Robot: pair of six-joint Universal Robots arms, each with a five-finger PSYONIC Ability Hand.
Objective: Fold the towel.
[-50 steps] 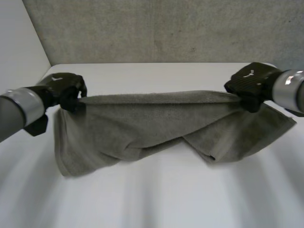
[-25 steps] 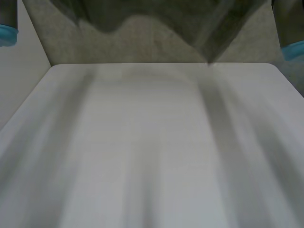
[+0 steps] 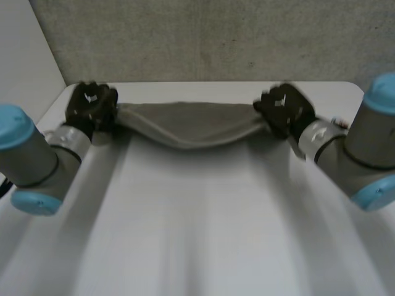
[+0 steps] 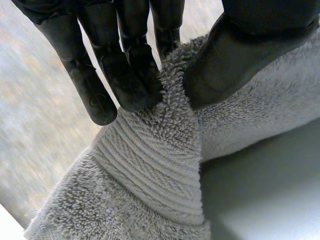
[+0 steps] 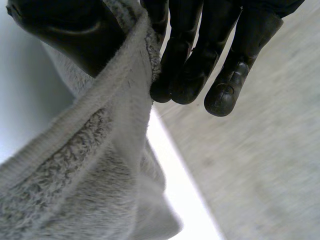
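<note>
Towel (image 3: 188,126) spans both hands near the counter's (image 3: 197,234) far edge in the head view and sags in its middle. The left hand (image 3: 91,106) holds one end, the right hand (image 3: 285,111) the other. No finished fold shows, so I judge the task early, with laying down and folding left. Left wrist view: fingers (image 4: 125,75) and thumb clamp a bunched end of the towel. Right wrist view: fingers (image 5: 190,70) and thumb pinch the towel's hem, and the cloth trails past the fingertips.

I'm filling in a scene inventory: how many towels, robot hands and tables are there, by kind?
towel: 1
hands: 2, left hand and right hand
table: 1
Total: 4
</note>
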